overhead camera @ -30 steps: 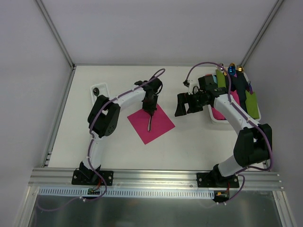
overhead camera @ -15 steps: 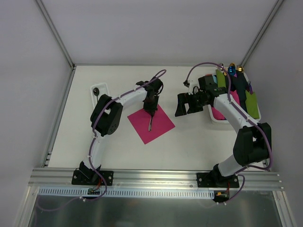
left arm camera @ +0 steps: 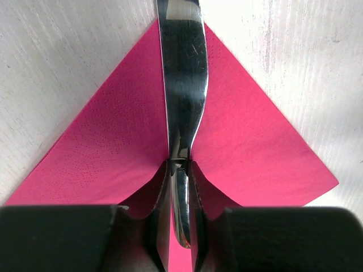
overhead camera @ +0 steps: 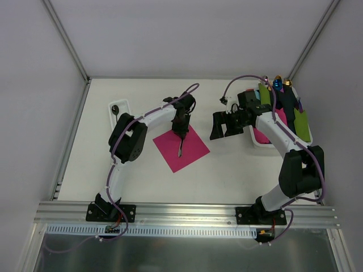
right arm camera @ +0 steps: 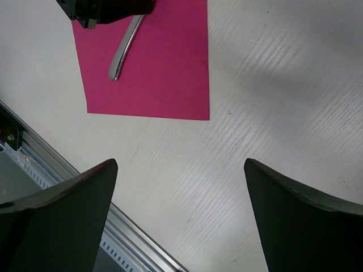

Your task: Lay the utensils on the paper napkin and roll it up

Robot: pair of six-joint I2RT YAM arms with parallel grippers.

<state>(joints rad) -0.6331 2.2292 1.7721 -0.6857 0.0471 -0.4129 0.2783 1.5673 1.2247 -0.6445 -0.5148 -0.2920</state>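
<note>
So the paper napkin (left arm camera: 108, 141) is a flat magenta square lying on the table (overhead camera: 227, 170) a bit left of centre, turned like a diamond from above. 1 utensil (left arm camera: 182, 85) lies on it along the diagonal. From above it looks thin and dark, but up close it's shiny steel with a knife-like shape. Over on the far left there's a narrow white tray (overhead camera: 120, 103) with another dark utensil (overhead camera: 115, 109) in it.

The left arm reaches out over the napkin with its wrist pointing down. The left gripper (left arm camera: 180, 175) sits low over the paper, its 2 fingers (left arm camera: 160, 215) nearly together on either side of the handle. I honestly can't tell if the pads are pinching it or are just off it.

The right arm is bent in from the right. The right gripper (right arm camera: 178, 187) hangs above bare table just right of the napkin, spread as wide as it goes and holding nothing.

At the far right sits a white bin (overhead camera: 258, 141) holding rolled napkins (overhead camera: 302, 124), with blue and gold heads poking out of some of them.
</note>
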